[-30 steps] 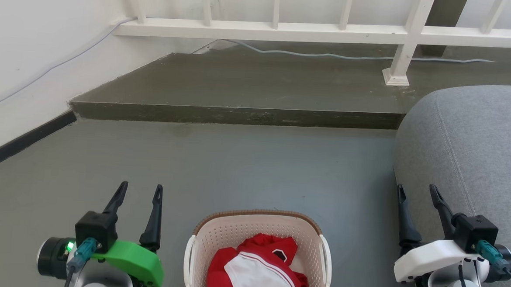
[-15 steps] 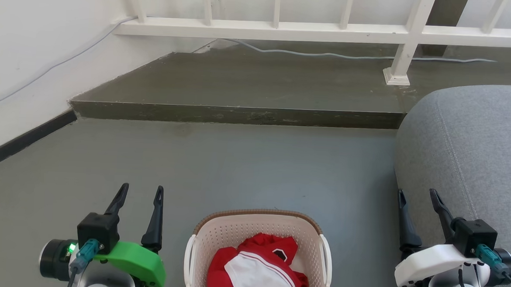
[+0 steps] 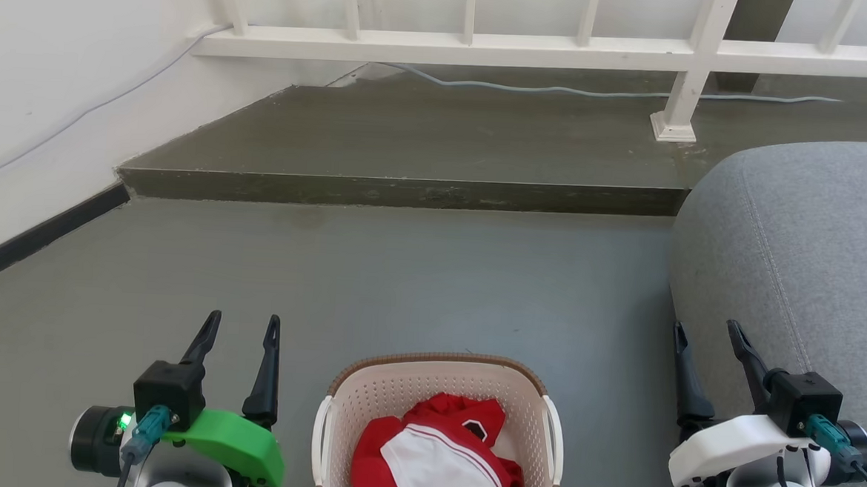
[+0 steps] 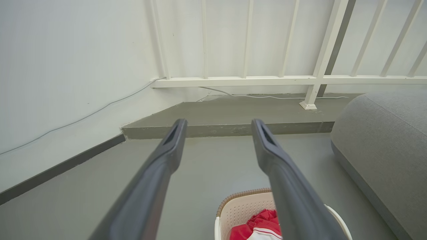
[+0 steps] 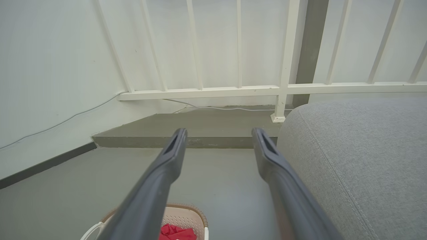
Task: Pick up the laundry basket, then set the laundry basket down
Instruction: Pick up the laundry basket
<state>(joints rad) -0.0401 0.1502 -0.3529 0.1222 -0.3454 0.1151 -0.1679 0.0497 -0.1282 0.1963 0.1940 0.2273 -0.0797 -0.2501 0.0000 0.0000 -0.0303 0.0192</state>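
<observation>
- The cream perforated plastic laundry basket (image 3: 388, 401), with its brown woven-look rim and two white side handles, stood on the grey floor (image 3: 401, 286) at the bottom middle of the head view; it lay between the two arms and touched neither of them.
- A crumpled red and white garment (image 3: 437, 459) lay inside it.
- The left gripper (image 3: 243, 317), on a green wrist cover, hung just beside the basket's left handle (image 3: 320, 430); its two dark fingers were apart and held nothing; the left wrist view showed the gap between them clearly, with the basket low at the right.
- The right gripper (image 3: 704, 326), on a white wrist cover, was farther from the basket, close to the grey fabric sofa (image 3: 812, 241); its fingers were also apart and empty.
- By my judgement the task was at its very beginning; the picking up was not yet started, because no finger was on a handle or on the rim; the reach, the grasp, the lift and the setting down were all left to do.
- No brand, label or writing could be read; the garment carried a small dark emblem (image 3: 474, 429), but it was too small to make out.
</observation>
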